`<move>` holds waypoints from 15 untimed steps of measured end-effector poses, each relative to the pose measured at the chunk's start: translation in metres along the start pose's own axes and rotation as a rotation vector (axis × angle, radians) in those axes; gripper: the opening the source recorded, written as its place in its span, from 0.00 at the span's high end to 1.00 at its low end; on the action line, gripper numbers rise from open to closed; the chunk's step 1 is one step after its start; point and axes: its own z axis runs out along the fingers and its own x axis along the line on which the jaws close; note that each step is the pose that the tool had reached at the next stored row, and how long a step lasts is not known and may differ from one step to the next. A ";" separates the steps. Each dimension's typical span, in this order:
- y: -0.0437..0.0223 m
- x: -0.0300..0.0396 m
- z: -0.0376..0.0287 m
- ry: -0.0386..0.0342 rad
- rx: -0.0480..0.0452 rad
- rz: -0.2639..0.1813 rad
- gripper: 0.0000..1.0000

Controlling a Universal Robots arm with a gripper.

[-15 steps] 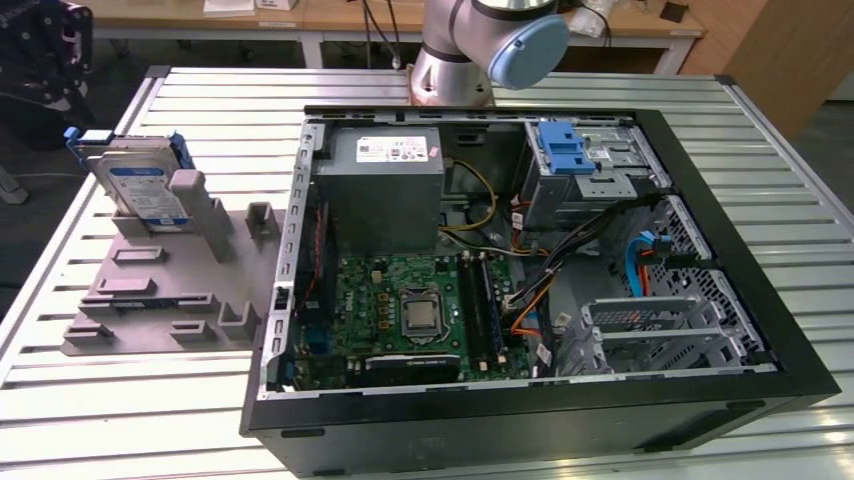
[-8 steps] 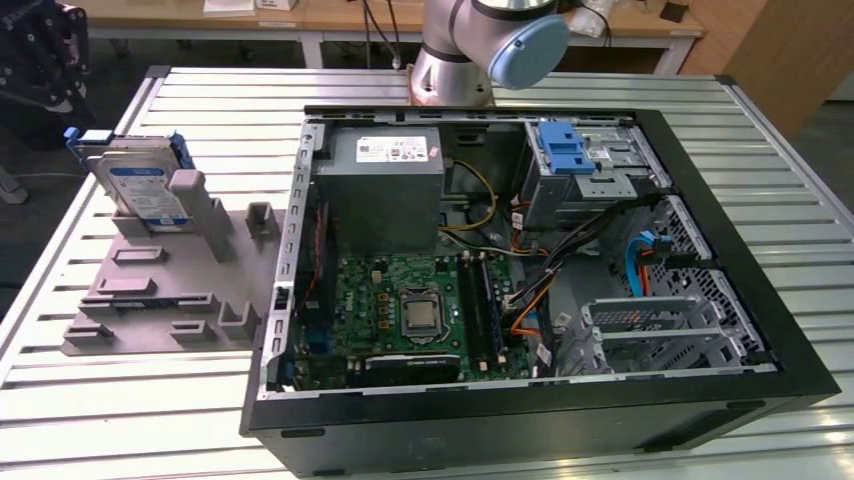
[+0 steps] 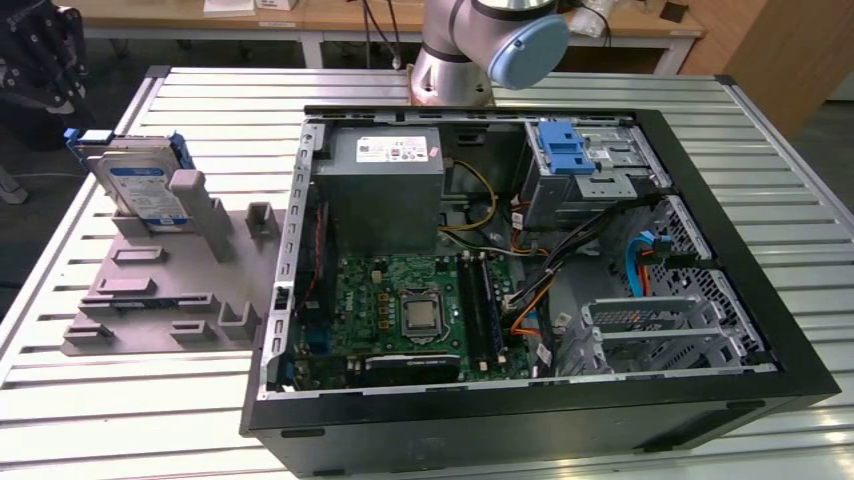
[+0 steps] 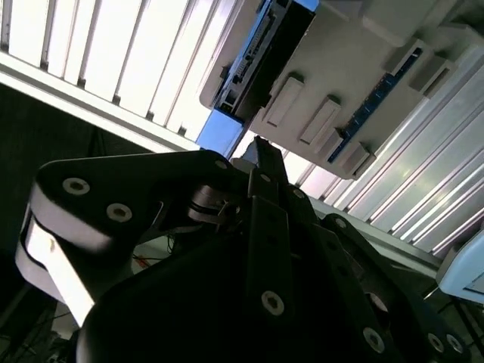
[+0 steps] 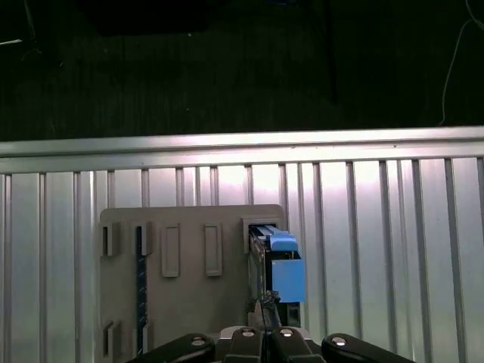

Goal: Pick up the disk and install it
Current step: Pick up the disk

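"Disk, picked yet?"
"No. It stands on edge in a slot of the grey holder, label side showing and its blue frame on. That's on the table at the exterior view's left, right beside the case."
"And you?"
"My gripper hangs above the holder. In the first wrist view it lines up with the disk's blue end. It isn't touching the disk, as far as I can tell."
"Fingers?"
"They look drawn together, or close to it, with nothing between them. I have hold of nothing."
"Case ready?"
"The side is off, so the board and power box are showing. Metal cages sit at the exterior view's right. Which spot takes the disk I can't say."
"So, progress?"
"My call is that it's barely begun. I'm lined up over the disk, that's all. The grasp, lift, carry to the case and install are all left, and no step of the task shows as done."
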 end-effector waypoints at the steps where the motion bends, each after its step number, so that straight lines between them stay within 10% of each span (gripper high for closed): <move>1: 0.0000 0.0000 0.0000 0.0001 0.0000 0.000 0.89; 8: 0.0044 -0.0082 0.0046 0.0078 0.0088 0.004 0.89; 15: 0.0078 -0.0136 0.0129 0.0078 0.0114 0.004 0.59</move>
